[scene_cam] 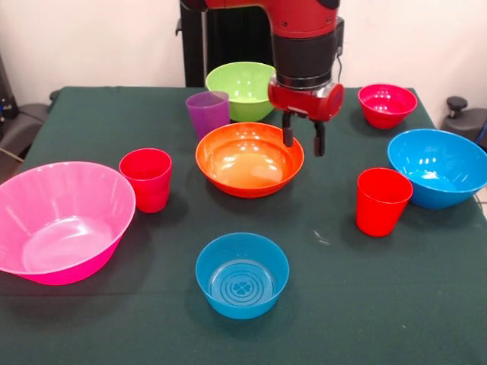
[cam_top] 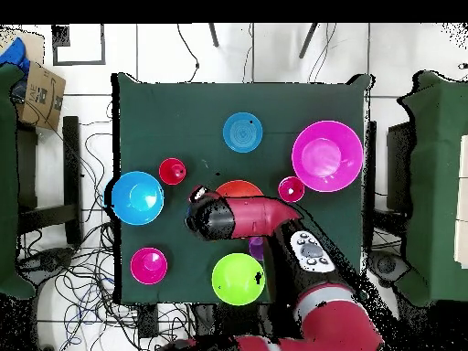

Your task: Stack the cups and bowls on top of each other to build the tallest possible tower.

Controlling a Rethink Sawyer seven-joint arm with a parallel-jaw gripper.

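- A dark green cloth (scene_cam: 99, 122) covers the counter.
- The floor (cam_top: 274, 55) around the counter has white tiles.
- Lots of black cables (cam_top: 69, 274) lie tangled on the floor at one side.
- A brown cardboard box (cam_top: 41, 91) sits near one corner, seen from above.
- A plain pale wall (scene_cam: 91, 38) stands behind the counter.

Dark green tablecloth (scene_cam: 91, 114) over the table, plain pale wall (scene_cam: 91, 38) behind, white tiled floor (cam_top: 265, 53) strewn with black cables (cam_top: 78, 274), cardboard box (cam_top: 41, 91) at one side
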